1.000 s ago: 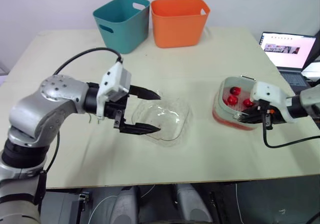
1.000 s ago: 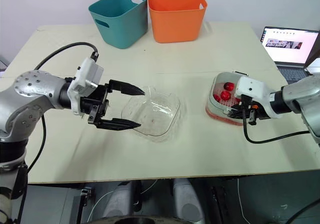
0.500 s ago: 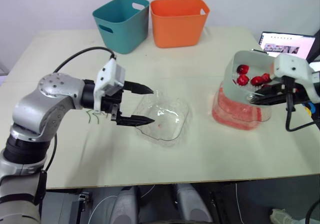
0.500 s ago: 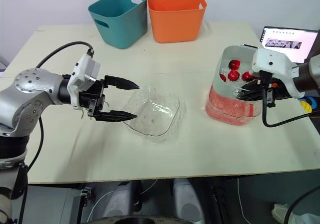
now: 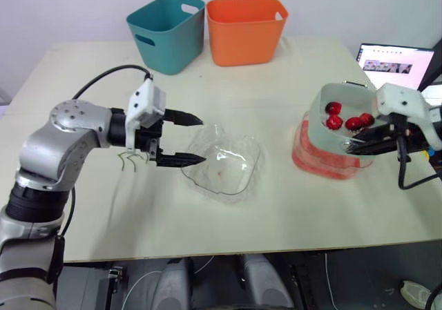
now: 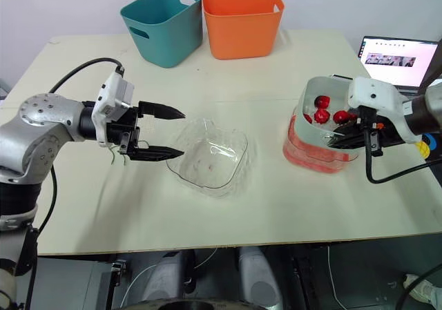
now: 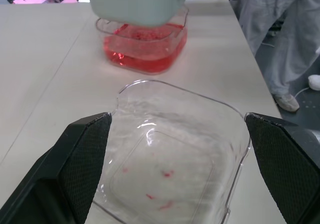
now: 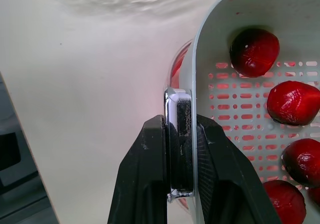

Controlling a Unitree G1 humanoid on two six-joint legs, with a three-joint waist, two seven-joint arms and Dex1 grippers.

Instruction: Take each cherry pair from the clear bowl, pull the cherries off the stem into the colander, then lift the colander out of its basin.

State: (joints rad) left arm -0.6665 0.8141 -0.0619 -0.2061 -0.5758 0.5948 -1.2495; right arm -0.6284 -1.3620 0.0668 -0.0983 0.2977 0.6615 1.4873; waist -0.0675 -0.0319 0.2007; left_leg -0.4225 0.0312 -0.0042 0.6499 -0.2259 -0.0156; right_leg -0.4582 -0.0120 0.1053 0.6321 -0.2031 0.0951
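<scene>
Right wrist view: right end effector (image 8: pixel 180 125) clamps the colander (image 8: pixel 220 14) rim; left end effector (image 5: pixel 203 141) spread wide, empty.

Colander (image 5: pixel 327 134) aloft over red basin (image 5: pixel 318 164)

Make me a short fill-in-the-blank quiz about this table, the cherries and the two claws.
1. The left claw near the clear bowl is ____.
2. The right claw is ____ on the colander with the cherries.
3. The water in the basin under it is ____.
4. The bin beside the teal bin is ____.

Missing words: open; shut; red; orange.
</scene>
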